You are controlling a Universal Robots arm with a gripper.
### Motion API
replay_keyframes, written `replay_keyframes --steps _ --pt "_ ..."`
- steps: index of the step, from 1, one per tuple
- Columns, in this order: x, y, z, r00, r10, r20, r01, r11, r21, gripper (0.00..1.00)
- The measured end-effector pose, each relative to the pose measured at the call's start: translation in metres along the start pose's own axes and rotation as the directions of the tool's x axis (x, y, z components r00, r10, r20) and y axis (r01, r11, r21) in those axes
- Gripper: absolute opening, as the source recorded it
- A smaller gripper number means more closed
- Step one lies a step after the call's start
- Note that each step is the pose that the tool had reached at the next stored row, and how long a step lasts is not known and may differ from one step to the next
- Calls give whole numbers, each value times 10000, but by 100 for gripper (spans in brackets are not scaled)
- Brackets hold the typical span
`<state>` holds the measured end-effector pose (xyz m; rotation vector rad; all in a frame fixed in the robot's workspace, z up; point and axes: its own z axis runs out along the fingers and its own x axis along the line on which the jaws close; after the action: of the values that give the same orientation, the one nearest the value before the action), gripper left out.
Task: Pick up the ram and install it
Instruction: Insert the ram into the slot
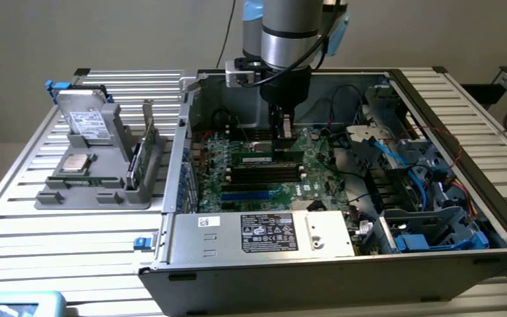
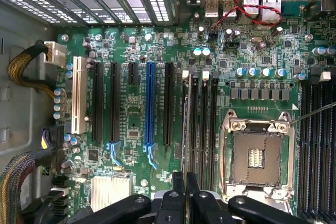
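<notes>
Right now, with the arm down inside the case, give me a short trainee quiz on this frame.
1. True or false: the gripper is over the rack outside the case.
2. The ram is: A) on the rack; B) between the gripper's fingers, at the black slots of the motherboard; C) on the power supply.
3. What colour is the long expansion slot flanked by black ones?
Key: 1 false; 2 B; 3 blue.
</notes>
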<state>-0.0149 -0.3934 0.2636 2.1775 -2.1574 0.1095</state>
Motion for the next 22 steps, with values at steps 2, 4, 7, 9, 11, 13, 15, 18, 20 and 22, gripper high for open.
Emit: replay_keyframes --steps 2,4,7,9,11,13,15,18,20,22 --pt "-5 0 13 10000 -1 -39 1 10000 -1 13" --pt "-24 0 28 9999 1 -112 -1 10000 -1 13" --pt "-51 0 47 9997 0 -259 0 10000 -3 13" --pt "-70 0 57 9996 1 -282 -1 10000 -3 13" --pt "-71 -1 64 9996 0 -277 0 10000 -2 13" --pt "-70 0 75 9996 1 -273 -1 10000 -3 13" --pt "-69 0 90 9996 1 -272 -1 10000 -2 13" --pt "-69 0 112 9996 1 -272 -1 10000 -3 13" --pt "-69 0 125 9996 1 -272 -1 10000 -3 13" --pt "-61 -1 127 9996 -1 -272 1 10000 -5 13"
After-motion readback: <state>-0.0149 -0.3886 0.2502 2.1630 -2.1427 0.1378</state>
